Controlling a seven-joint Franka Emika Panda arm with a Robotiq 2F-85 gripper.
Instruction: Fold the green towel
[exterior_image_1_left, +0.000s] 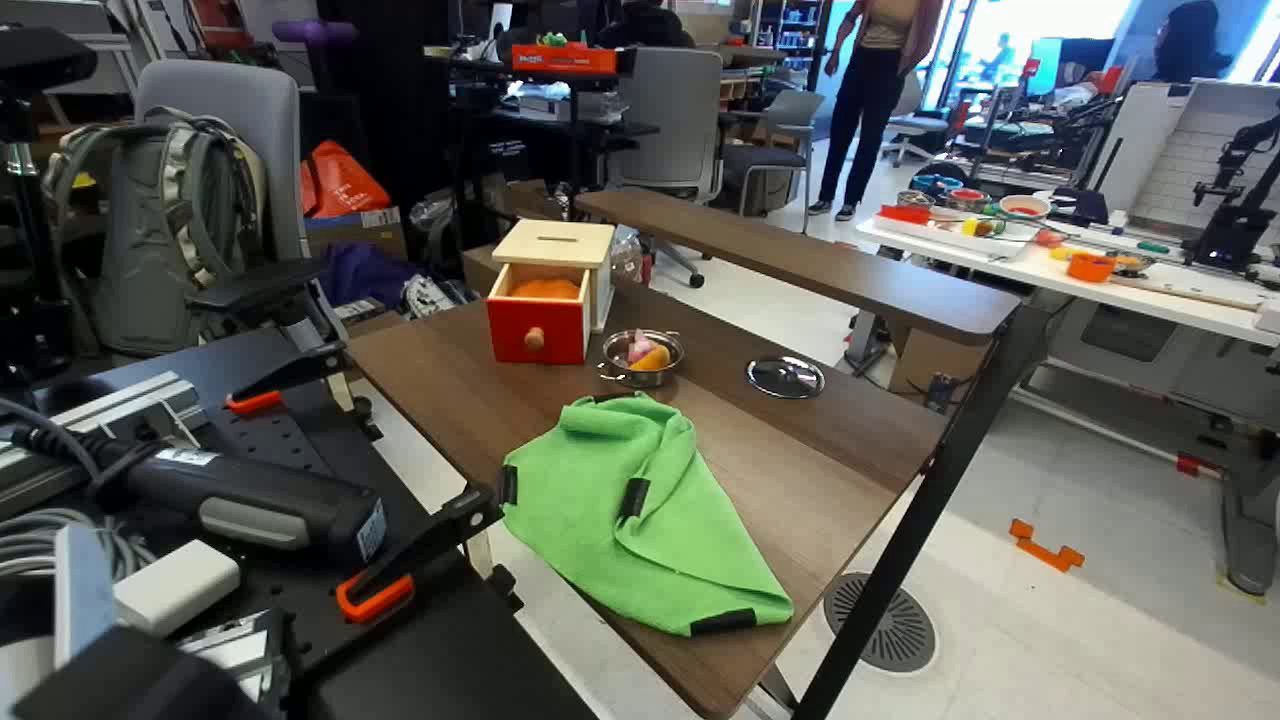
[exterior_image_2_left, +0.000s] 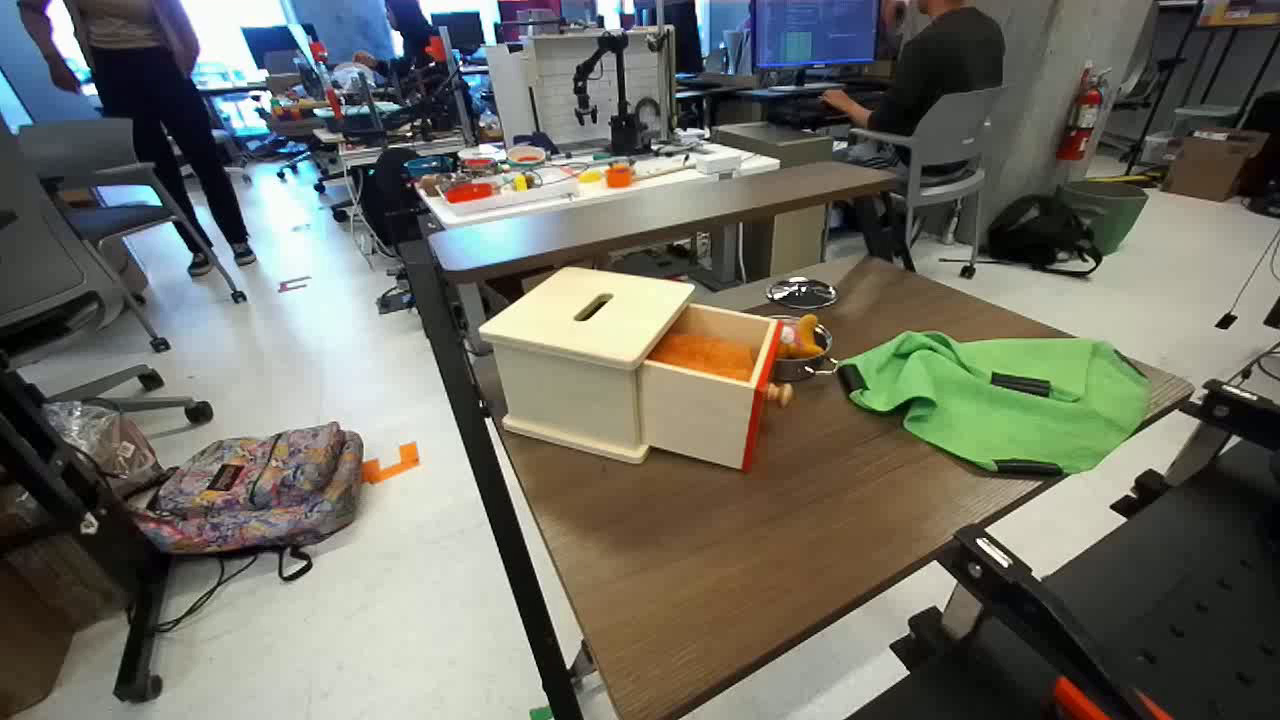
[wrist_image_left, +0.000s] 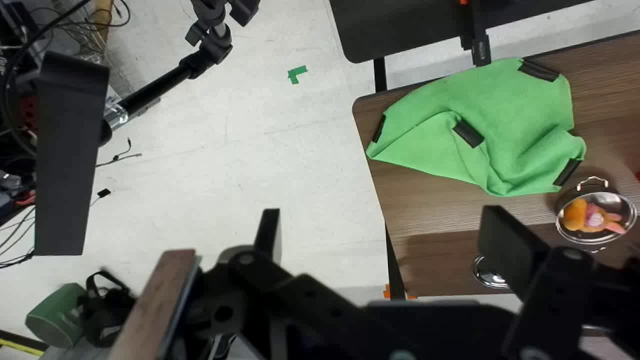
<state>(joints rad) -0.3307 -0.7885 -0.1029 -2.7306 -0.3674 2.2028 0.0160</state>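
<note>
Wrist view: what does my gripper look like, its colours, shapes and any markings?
The gripper is black, with blocky, flat-faced fingers on chunky, angular linkages that carry round, slightly greyer pivots. I can make out no lettering or cable on it.

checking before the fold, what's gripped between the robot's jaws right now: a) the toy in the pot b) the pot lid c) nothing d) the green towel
C: in the wrist view the gripper has its jaws wide apart with nothing held between them, floor and table showing there, while the green towel lies rumpled on the table.
</note>
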